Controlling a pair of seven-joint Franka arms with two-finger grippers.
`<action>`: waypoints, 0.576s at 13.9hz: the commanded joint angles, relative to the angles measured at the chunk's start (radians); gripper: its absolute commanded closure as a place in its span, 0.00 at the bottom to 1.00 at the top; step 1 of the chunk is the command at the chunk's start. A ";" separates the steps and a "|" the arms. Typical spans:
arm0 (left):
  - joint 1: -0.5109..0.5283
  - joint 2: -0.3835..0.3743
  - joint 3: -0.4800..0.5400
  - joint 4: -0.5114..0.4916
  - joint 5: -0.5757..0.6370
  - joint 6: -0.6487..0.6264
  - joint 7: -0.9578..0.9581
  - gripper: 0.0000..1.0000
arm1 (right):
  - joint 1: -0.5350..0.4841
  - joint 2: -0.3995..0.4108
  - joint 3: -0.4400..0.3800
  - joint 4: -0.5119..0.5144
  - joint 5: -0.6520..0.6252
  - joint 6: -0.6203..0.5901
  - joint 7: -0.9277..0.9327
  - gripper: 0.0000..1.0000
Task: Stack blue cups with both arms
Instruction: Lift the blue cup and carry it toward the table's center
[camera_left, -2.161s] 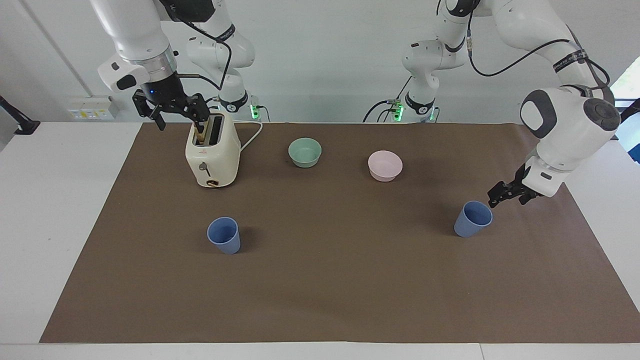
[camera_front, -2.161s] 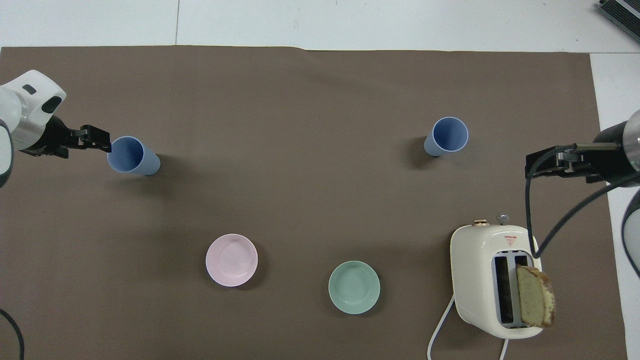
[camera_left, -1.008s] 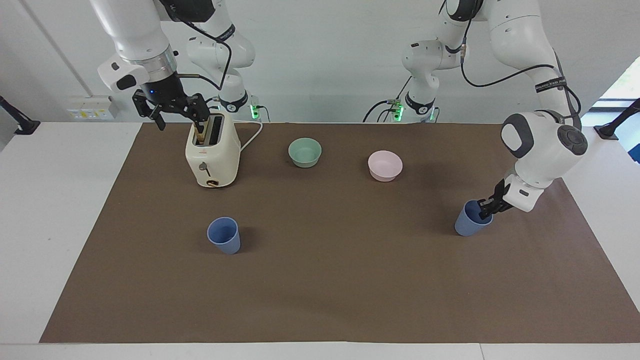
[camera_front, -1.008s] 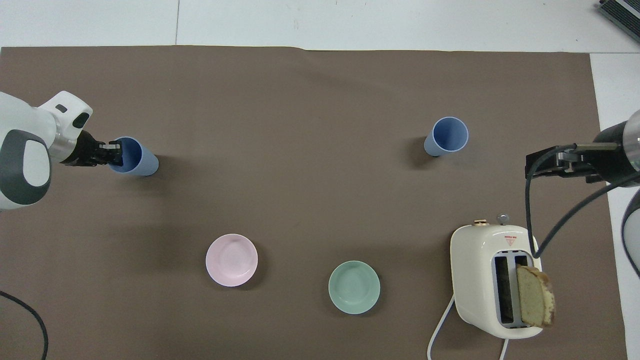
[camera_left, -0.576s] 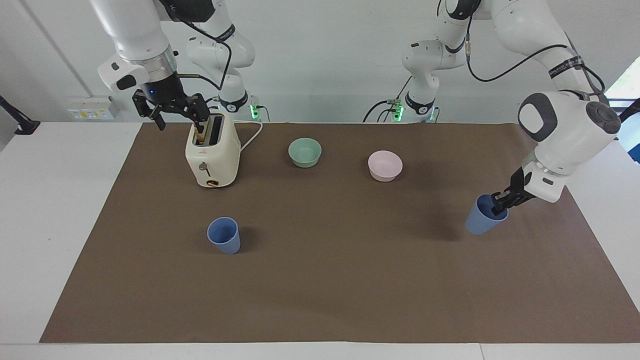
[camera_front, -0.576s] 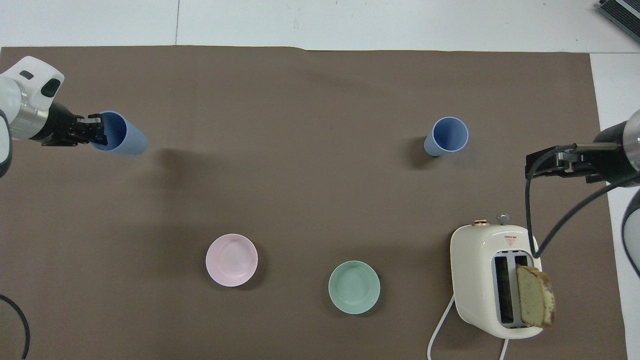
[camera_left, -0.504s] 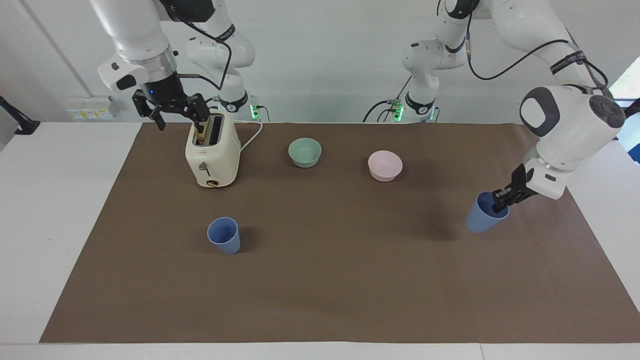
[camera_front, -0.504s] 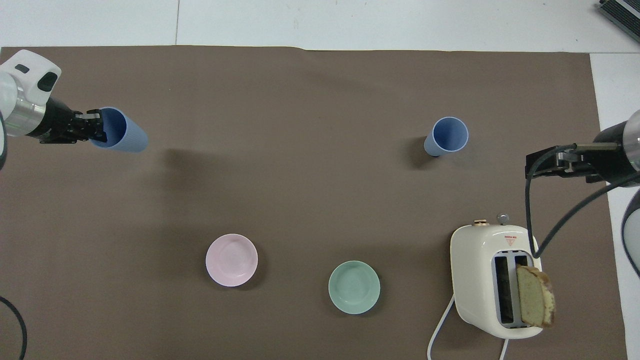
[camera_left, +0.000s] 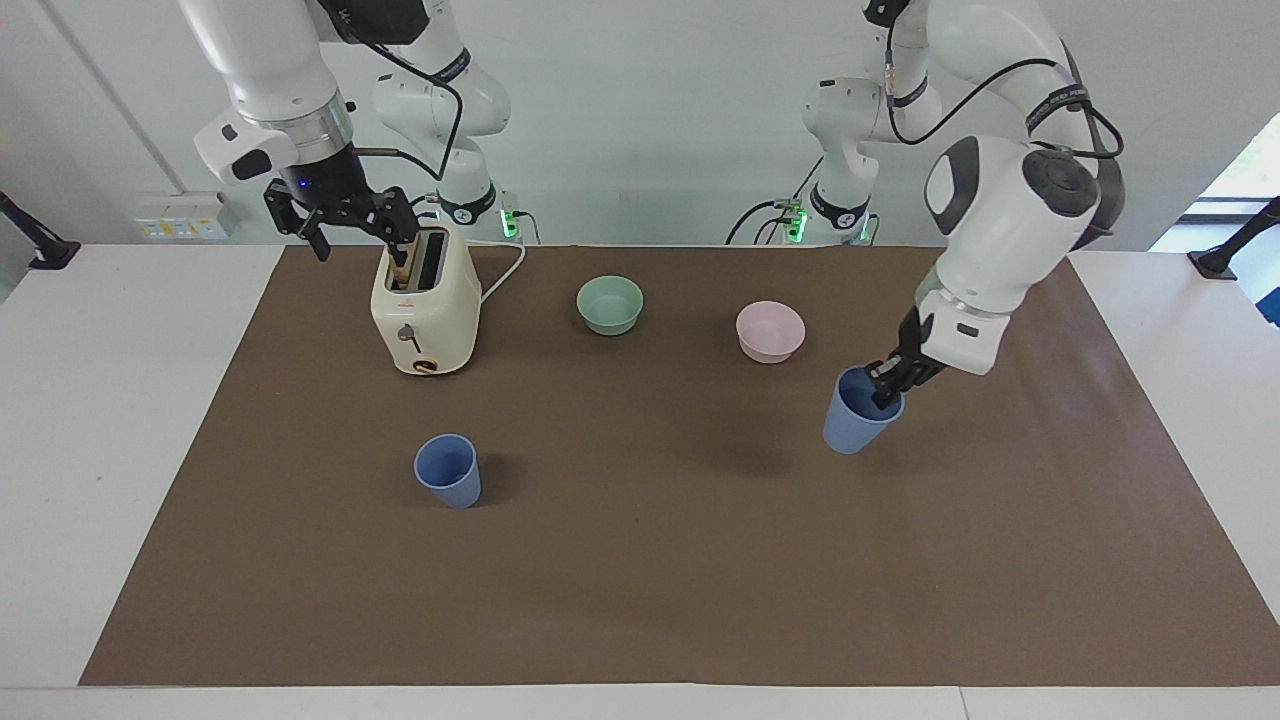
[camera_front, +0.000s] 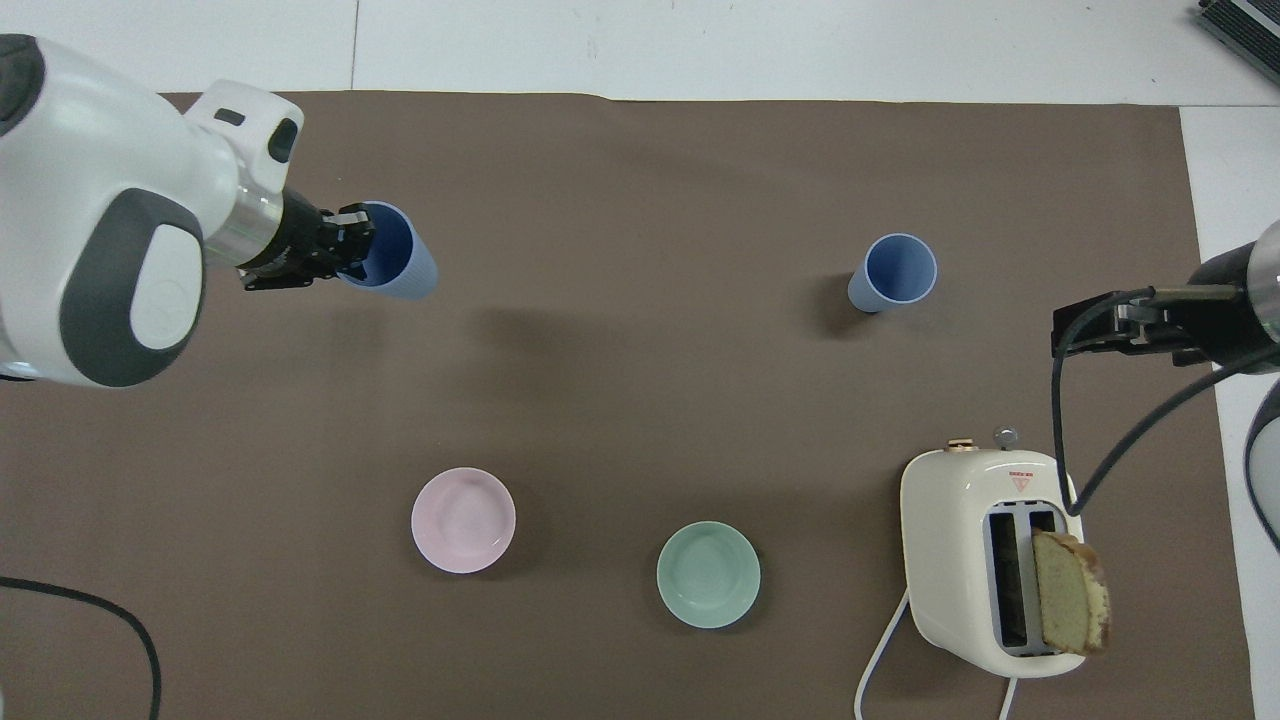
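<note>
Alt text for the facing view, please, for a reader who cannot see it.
The left gripper holds a tilted blue cup by its rim above the brown mat; a second blue cup stands toward the right arm's end. The right gripper waits beside the toaster, near two bowls.

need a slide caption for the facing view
Left gripper carries one blue cup over the mat toward the other blue cup.

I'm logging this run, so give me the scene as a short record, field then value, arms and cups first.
left gripper: shut on rim of carried blue cup, in the air over the brown mat
right gripper: waiting above the toaster, open
standing blue cup: upright on the mat, toward the right arm's end
stacking: not yet done
mint-green bowl, pink bowl: nearer the robots
</note>
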 joint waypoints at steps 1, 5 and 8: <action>-0.103 0.025 0.017 0.004 0.022 0.061 -0.123 1.00 | -0.016 -0.015 0.005 -0.016 0.007 0.008 -0.023 0.00; -0.200 0.088 0.017 -0.016 0.039 0.125 -0.208 1.00 | -0.017 -0.015 0.002 -0.016 0.007 0.008 -0.025 0.00; -0.235 0.088 0.015 -0.070 0.039 0.168 -0.220 1.00 | -0.017 -0.015 0.002 -0.016 0.007 0.008 -0.025 0.00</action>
